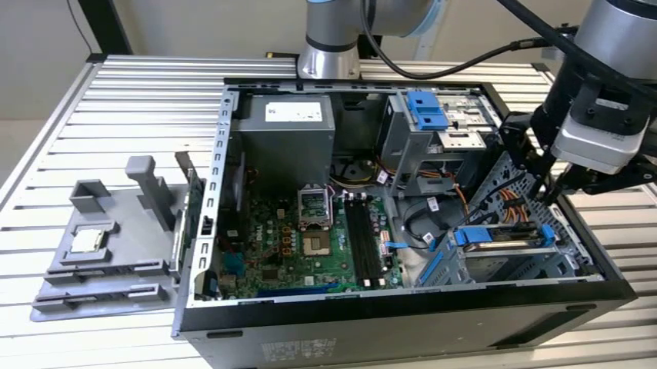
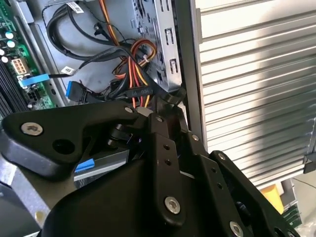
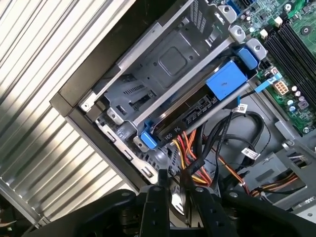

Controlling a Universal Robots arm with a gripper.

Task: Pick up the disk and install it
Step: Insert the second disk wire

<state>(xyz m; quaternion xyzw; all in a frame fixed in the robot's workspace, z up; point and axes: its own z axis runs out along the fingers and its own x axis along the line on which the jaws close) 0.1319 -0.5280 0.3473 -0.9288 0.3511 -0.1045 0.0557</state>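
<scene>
Disk (image 1: 501, 237): one, lying in cage (image 1: 513, 265), exterior view's near right
Gripper (image 1: 555, 198): one, off to the side of it; fingers parted, empty
Blue bracket (image 1: 425, 112): one, far

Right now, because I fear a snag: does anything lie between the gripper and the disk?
Yes. In the first wrist view a bundle of orange, red and black cables crosses between the gripper and the disk, which sits in its metal cage.
</scene>
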